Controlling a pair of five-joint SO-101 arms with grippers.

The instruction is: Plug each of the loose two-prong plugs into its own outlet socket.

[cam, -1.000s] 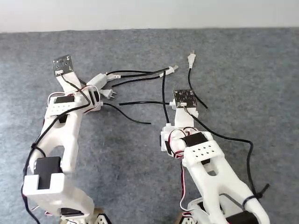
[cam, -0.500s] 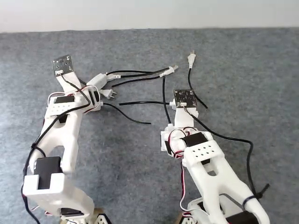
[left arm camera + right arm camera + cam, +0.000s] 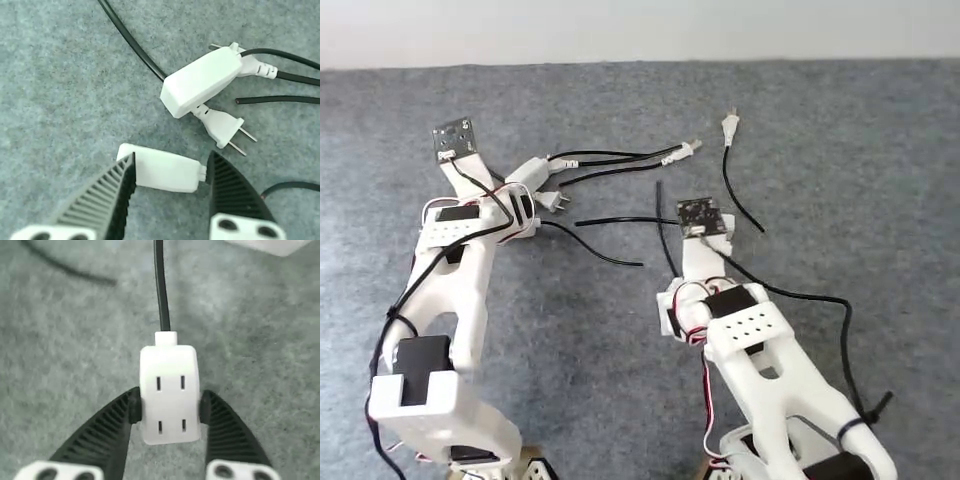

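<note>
- Our left claw [image 3: 170,160] is part open over a white plastic block [image 3: 162,175], not gripping it; we judge that a grip here would steady the block on the grey bench [image 3: 60,90] so that a plug can be pushed into it.
- Just beyond that block lies a loose two-prong plug [image 3: 223,129]; its bare prongs point away from a longer white socket block [image 3: 200,82], and its tail touches that block's end; it lies near the left claw, which we take as the reason the arm sits here.
- Our right claw [image 3: 169,396] is grasping a four-slot socket block [image 3: 167,370] by its long sides; the slotted face is turned up toward the wrist camera and left uncovered, which we read as keeping the openings free for prongs; its black cord [image 3: 161,285] runs straight away from the claw; we cannot tell whether this block rests on the bench or is lifted.
- In the high view, a far white plug [image 3: 729,124] and a middle white plug [image 3: 686,150] lie unplugged on the bench beyond the right arm, well apart from both claws; we judge the task barely begun.
</note>
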